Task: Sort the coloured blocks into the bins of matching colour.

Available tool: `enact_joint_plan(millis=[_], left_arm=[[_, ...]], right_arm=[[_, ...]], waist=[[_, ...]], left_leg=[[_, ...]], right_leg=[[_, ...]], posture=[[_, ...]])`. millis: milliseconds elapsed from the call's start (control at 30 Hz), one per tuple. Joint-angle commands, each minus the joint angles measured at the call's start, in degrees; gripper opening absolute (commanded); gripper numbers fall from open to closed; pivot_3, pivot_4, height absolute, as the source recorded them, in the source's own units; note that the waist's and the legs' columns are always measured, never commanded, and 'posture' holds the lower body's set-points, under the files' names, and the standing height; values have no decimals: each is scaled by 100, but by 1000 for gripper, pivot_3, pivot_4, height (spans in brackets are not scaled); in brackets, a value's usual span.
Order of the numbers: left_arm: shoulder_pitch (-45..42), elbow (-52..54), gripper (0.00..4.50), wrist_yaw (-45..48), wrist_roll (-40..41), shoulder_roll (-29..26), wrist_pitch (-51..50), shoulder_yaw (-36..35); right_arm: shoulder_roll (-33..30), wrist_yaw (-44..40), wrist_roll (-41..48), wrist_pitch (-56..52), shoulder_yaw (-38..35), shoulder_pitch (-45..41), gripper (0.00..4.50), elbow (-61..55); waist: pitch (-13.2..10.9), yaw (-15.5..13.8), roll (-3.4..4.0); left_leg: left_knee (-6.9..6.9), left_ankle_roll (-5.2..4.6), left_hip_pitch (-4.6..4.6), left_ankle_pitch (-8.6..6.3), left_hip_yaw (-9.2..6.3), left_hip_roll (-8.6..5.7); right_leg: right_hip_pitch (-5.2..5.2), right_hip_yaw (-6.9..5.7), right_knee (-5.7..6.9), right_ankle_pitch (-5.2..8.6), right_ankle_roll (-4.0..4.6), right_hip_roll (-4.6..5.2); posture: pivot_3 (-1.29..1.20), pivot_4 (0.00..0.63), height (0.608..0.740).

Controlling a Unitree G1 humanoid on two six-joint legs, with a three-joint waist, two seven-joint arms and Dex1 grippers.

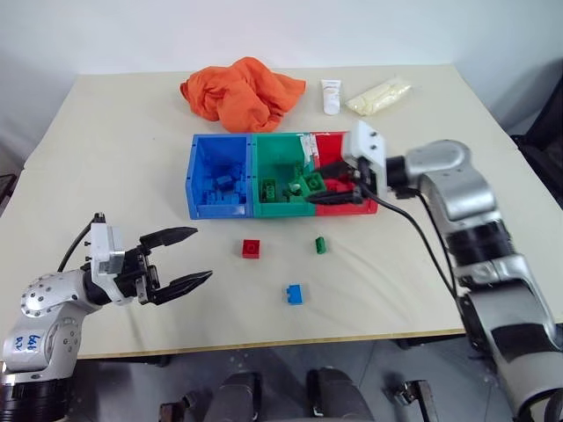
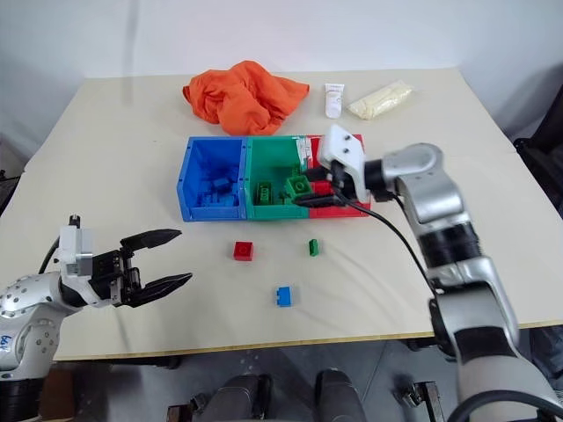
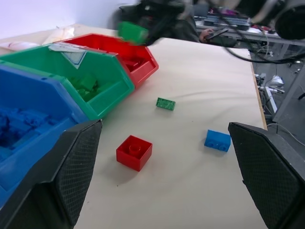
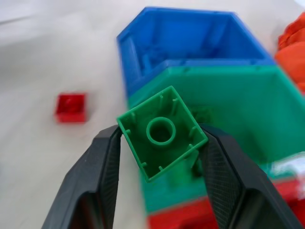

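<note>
Where bench [image 1: 132, 158] lies bare before bins [image 1: 280, 209]: left gripper [image 1: 186, 258], fingers wide apart, empty; right gripper [image 4: 159, 143] fingers clamped on green block [image 4: 161, 131] over bins.

Right hand [image 1: 327, 186] hides part of the red bin [image 1: 339, 146].

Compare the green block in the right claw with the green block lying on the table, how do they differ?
The held green block is clamped between the right claw fingers above the bins, tilted, hollow underside towards the wrist camera; the loose green block rests on the table in front of the green bin, untouched. The held one shows a square face; the loose one looks narrower. Both are green studded bricks, neither yet in a bin.
</note>
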State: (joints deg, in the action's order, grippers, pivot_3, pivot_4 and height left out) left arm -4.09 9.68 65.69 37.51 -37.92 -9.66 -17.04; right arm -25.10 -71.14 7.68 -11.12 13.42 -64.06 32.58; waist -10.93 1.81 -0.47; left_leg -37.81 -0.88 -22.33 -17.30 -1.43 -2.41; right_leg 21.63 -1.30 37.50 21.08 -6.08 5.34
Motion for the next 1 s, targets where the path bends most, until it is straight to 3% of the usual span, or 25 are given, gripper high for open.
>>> enact_joint_plan(millis=[33, 67, 100, 267, 433, 567, 700, 800, 1000], left_arm=[[-41, -32, 4500, 54, -79, 25, 202, 17], [-46, -48, 4500, 63, -99, 34, 237, 33], [-48, -60, 4500, 68, -111, 39, 264, 44], [-35, -92, 4500, 18, -275, 122, 678, -44], [269, -89, 4500, 197, -244, -98, 769, -241], [499, -232, 4500, 607, -111, -365, 726, -350], [558, -613, 4500, 812, -352, -572, 908, -375], [614, -1102, 4500, 1102, -700, -702, 1265, -204], [480, -1665, 4500, 1370, -727, -661, 1587, -190]], right_arm=[[357, 606, -481, 822, 24, -682, 2028, 1296], [502, 862, -620, 963, 32, -905, 2028, 1734], [597, 1018, -707, 1073, 26, -1055, 2759, 2041], [773, 1093, -881, 1572, -63, -1391, 4428, 2710], [608, 921, -844, 1715, -216, -1389, 4471, 2654], [192, 274, -569, 1431, -363, -965, 4471, 1822], [-504, -610, -93, 559, -457, 46, 4471, 93], [-1440, -1047, 311, -374, -622, 1348, 4471, -1576], [-2606, -907, 705, -1387, -1152, 3021, 4471, -3137]], waist=[[0, 20, 0], [0, 28, 0], [0, 33, 0], [0, 24, 0], [0, 40, 0], [-1, 56, 2], [-1, -26, 2], [-1, -93, 2], [-9, -97, 16]], left_leg=[[0, 0, 0, 0, 0, 0], [1, 0, 0, 0, 0, 0], [1, 1, -1, 0, 0, 0], [0, 0, -3, 0, -2, -3], [1, 0, -4, 0, -2, -1], [7, 0, -4, 0, -2, 0], [8, 0, -4, -2, -5, 1], [7, -3, -10, -3, -9, -1], [2, -8, -13, -11, 3, 4]], right_leg=[[3, -2, 13, 0, 0, 0], [4, -3, 21, 0, 0, 0], [5, -4, 24, 0, 0, 0], [4, -8, 23, 0, 0, 2], [4, -9, 23, 0, 0, 2], [6, -8, 23, 0, 0, 2], [-1, -10, 12, 0, 0, 2], [-6, -12, -1, 0, 0, 5], [-7, -11, -40, 0, 0, 5]], posture=[[0, 150, 740], [0, 150, 740], [0, 150, 740], [0, 150, 740], [0, 150, 740], [0, 150, 740], [0, 150, 740], [0, 150, 740], [0, 150, 740]])
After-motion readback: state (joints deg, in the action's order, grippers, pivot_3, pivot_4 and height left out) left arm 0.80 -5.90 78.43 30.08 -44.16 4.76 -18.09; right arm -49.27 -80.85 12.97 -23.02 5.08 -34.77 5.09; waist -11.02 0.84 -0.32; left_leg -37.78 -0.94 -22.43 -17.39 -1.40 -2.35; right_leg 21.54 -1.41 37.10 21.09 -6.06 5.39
